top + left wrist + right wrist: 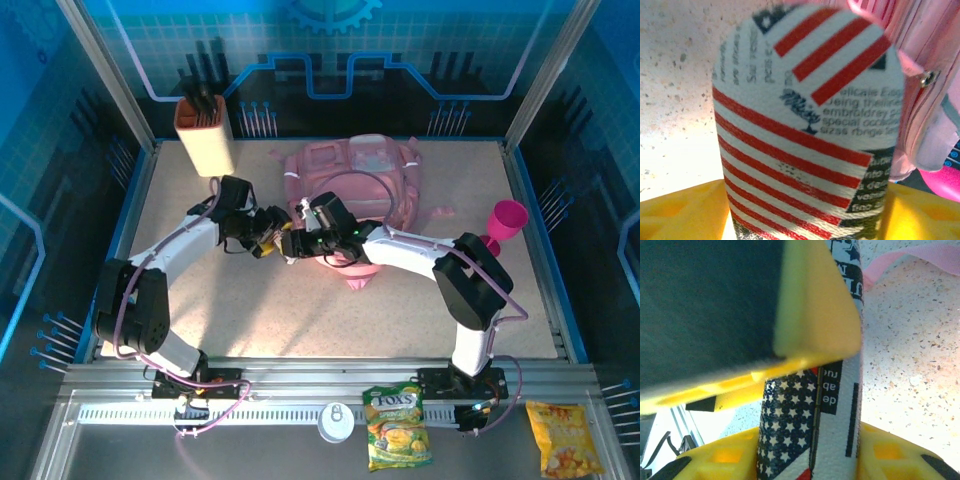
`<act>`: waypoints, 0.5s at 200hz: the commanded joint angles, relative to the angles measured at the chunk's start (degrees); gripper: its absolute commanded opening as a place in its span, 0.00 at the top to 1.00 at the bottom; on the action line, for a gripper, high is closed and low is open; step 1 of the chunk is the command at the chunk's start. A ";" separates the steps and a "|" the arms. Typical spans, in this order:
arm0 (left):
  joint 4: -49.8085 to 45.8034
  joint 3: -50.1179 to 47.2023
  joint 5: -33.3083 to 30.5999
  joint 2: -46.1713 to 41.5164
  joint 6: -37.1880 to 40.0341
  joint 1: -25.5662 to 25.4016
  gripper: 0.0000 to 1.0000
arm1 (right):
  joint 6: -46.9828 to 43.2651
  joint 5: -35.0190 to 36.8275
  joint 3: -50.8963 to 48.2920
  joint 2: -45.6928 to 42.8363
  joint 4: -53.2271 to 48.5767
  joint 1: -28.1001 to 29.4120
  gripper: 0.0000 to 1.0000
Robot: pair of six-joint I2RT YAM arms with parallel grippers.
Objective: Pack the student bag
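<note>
The pink student bag [355,170] lies at the back middle of the table, and its zipped side [925,100] fills the right of the left wrist view. Just left of its front part both grippers meet on one pack printed with stars and stripes [280,243]. My right gripper [810,455] is shut on the pack [805,430], its yellow fingers pressing both sides. My left gripper [805,215] straddles the same pack [805,125], with a thin gap beside its left finger. One left finger [815,315] looms across the top of the right wrist view.
A tan holder with dark tools [205,135] stands at the back left. A magenta cup [505,222] sits at the right. Two snack bags [398,428] [565,450] and a white lid [336,422] lie on the front rail. A pink strap [910,260] trails on the table.
</note>
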 commanded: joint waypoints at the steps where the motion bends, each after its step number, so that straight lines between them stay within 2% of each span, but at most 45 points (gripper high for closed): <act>1: -2.01 2.92 -3.26 -1.57 3.63 1.79 0.19 | -0.94 2.12 -2.69 -3.70 2.62 -1.46 0.64; 39: -2.25 5.71 -4.85 -2.35 13.72 2.89 0.08 | -4.85 8.03 -7.83 -13.23 1.12 -5.45 0.65; 71: -0.36 9.00 0.83 1.01 19.42 2.41 0.09 | -5.85 12.93 -12.31 -22.11 -1.30 -10.77 0.65; 100: -0.75 15.16 5.54 7.69 21.97 0.03 0.17 | -6.05 16.49 -14.26 -27.81 -4.90 -15.26 0.65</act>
